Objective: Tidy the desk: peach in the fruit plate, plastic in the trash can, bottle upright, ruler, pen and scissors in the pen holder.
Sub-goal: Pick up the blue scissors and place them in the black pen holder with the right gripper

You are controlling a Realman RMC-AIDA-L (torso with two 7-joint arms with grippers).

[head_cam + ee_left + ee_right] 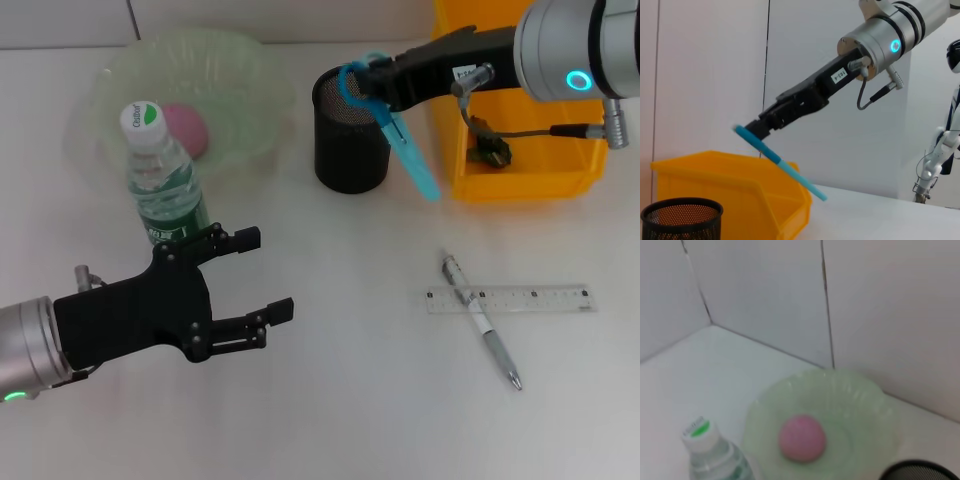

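Scissors (400, 140) with blue handles hung tilted from the right gripper (368, 88), pinched at the handle end just over the mesh pen holder (350, 135), blades slanting outward past its rim. That step looked underway; next the blades would need swinging upright above the opening. Pen (482, 322) and ruler (508, 299) lay crossed on the desk. The left gripper (250, 278) hovered spread beside the upright bottle (160, 175).
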